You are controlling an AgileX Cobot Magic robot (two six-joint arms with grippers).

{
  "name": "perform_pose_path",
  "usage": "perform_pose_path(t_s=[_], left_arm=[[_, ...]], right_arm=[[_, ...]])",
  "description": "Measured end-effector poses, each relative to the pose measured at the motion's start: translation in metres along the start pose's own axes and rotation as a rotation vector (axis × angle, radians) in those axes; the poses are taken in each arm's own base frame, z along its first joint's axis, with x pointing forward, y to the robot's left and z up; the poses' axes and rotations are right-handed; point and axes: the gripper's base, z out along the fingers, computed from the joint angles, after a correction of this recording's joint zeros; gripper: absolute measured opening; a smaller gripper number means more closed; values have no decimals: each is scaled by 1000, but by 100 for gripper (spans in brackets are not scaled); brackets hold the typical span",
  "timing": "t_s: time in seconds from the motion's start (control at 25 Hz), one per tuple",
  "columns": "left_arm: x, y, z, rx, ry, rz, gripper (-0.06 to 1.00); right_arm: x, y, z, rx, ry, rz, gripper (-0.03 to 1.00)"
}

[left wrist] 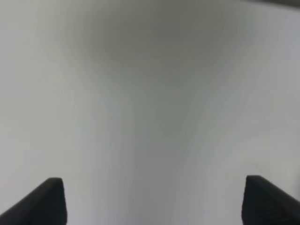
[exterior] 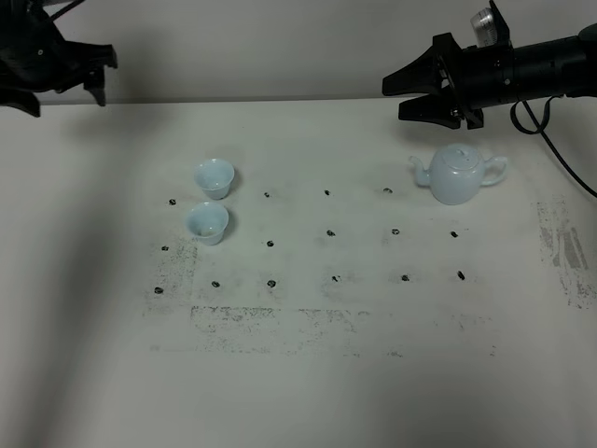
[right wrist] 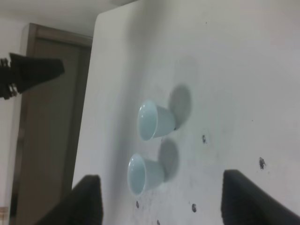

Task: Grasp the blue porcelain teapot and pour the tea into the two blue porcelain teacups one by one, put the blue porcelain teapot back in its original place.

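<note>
Tabletop (exterior: 298, 401) white (dotted, scuffed), teapot (exterior: 457, 179), brown door (right wrist: 49, 150)

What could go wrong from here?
1. The open black right gripper hovers clear of the pale-blue round porcelain teapot, not yet at its loop handle; a skewed close could tip it.
2. The two small pale-blue handleless porcelain teacups stand close together; pouring into one may splash or nudge the other.

- My white worktop (exterior: 308, 392) is scuffed, with rows of small dark marks (exterior: 330, 233).
- A pale blue teapot (exterior: 459, 175) stands upright to my right.
- The far cup (exterior: 214, 177) and near cup (exterior: 207, 223) stand close together to my left.
</note>
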Motion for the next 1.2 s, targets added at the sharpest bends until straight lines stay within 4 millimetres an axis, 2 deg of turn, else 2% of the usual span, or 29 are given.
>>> perform_pose_path(t_s=[0.16, 0.36, 0.52, 0.6, 0.72, 0.84, 1.04, 1.2], left_arm=[[3, 11, -1, -121, 38, 28, 73], [4, 4, -7, -44, 40, 62, 73], [7, 4, -42, -37, -4, 97, 73], [15, 9, -68, -70, -26, 120, 73], [38, 17, -99, -109, -15, 137, 73], [71, 24, -123, -122, 19, 142, 73], [140, 36, -156, -127, 68, 151, 73], [200, 45, -171, -109, 104, 141, 72]], right_arm=[[0, 0, 0, 0, 0, 0, 53], [0, 0, 0, 3, 2, 0, 53], [1, -2, 0, 24, 16, -8, 53], [2, -3, 0, 38, 26, -15, 53], [3, -4, 0, 47, 31, -10, 53], [3, -4, 0, 48, 32, -6, 53], [3, -4, 0, 48, 32, -5, 53], [3, -4, 0, 49, 33, -6, 53]])
